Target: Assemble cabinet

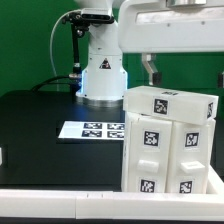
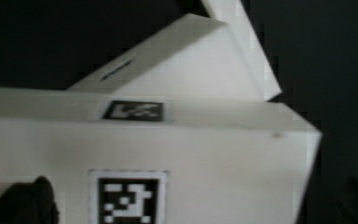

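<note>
**Cabinet directly under the open gripper**

The cabinet (image 1: 168,140) stands right below the gripper (image 1: 152,72), near the table's (image 1: 40,120) front edge and at the exterior view's right. Its long axis runs upright, so from the gripper the way to it is straight down; the top face lies just beneath the fingertips, apart from them by a small gap as far as the exterior view shows. There is only one arm, so it alone can reach.

The cabinet (image 2: 176,140) is a white, matte, boxy thing with panelled fronts that look like doors or blocks set side by side. Small black-and-white square tags sit on its top and on each front panel. In the wrist view one white panel rises at a slant behind a broad flat face, and two tags show clearly; whether that slanted part is loose or fixed I cannot tell.

The gripper's jaws stand spread wide and hold nothing; the dark fingertips (image 2: 30,200) show at the picture's corners, either side of the white face.

Further off from the gripper, beyond the cabinet towards the robot's base (image 1: 102,75), the marker board (image 1: 92,129) lies flat on the black table.

Judging from this, the next move is a short descent.
</note>
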Action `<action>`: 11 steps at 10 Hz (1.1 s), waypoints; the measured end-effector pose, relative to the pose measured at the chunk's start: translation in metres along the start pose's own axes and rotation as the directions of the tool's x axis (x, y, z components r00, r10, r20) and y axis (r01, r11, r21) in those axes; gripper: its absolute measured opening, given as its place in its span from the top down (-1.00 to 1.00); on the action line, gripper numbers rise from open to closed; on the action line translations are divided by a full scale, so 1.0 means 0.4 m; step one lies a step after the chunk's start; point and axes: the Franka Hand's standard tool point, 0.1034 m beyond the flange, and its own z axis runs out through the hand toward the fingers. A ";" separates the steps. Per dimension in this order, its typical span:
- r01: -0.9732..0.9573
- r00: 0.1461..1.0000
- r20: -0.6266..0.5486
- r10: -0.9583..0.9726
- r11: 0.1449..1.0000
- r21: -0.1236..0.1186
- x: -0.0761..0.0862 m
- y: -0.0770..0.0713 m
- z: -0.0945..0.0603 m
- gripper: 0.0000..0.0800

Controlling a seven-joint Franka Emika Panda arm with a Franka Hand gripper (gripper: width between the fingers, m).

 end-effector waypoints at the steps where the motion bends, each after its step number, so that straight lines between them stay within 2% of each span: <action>1: 0.088 0.996 0.000 -0.088 0.996 -0.007 0.004 0.009 0.001 -0.99; 3: 0.242 0.970 -0.002 -0.242 0.970 -0.018 0.013 0.019 0.001 -0.99; 4: 0.481 0.877 0.001 -0.481 0.876 -0.028 0.026 0.029 0.000 -0.99; 5: 0.616 0.788 0.026 -0.616 0.787 -0.027 0.024 0.031 0.001 -0.99; 6: 0.693 0.721 0.051 -0.692 0.720 -0.033 0.019 0.030 0.000 -0.99; 9: 0.794 0.607 0.056 -0.792 0.606 -0.043 0.032 0.044 -0.001 -0.99; 11: 0.864 0.504 0.086 -0.860 0.504 -0.022 0.014 0.047 0.017 -0.99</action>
